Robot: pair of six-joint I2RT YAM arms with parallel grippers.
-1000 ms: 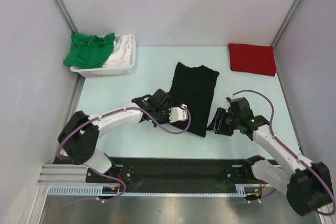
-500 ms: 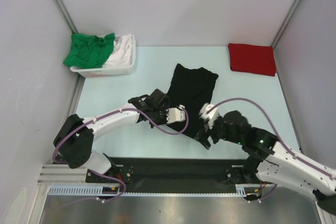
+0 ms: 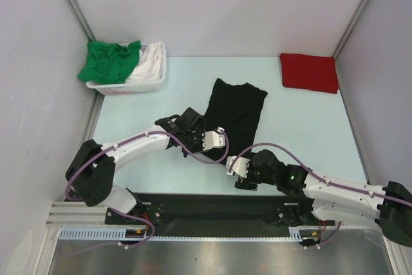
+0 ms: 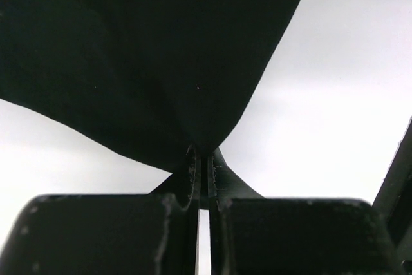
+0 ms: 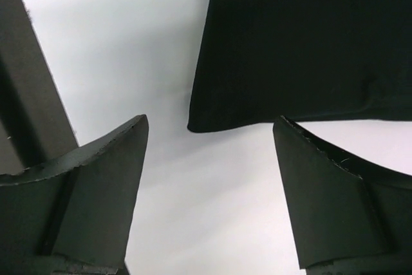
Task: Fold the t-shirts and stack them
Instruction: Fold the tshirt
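Observation:
The black t-shirt [image 3: 237,109] lies flat in the middle of the table. My left gripper [image 3: 212,145] is at its near left edge, shut on a pinch of the black cloth [image 4: 141,56], with the jaws [image 4: 204,165] nearly closed. My right gripper [image 3: 243,174] is low at the shirt's near edge, open and empty. In the right wrist view its fingers [image 5: 210,120] stand wide apart, with a near corner of the black shirt [image 5: 302,37] just ahead of them. The red t-shirt [image 3: 309,72] lies folded at the back right. The green t-shirt [image 3: 109,61] and the white t-shirt [image 3: 147,62] are heaped in the basket.
The white plastic basket [image 3: 129,86] stands at the back left corner. Grey walls close in the pale blue table [image 3: 148,111] on three sides. A black strip [image 3: 212,207] runs along the near edge between the arm bases.
My right arm has swung in from the right of the black shirt to its near edge, opening wider. My left gripper has shifted slightly left, still holding the cloth.

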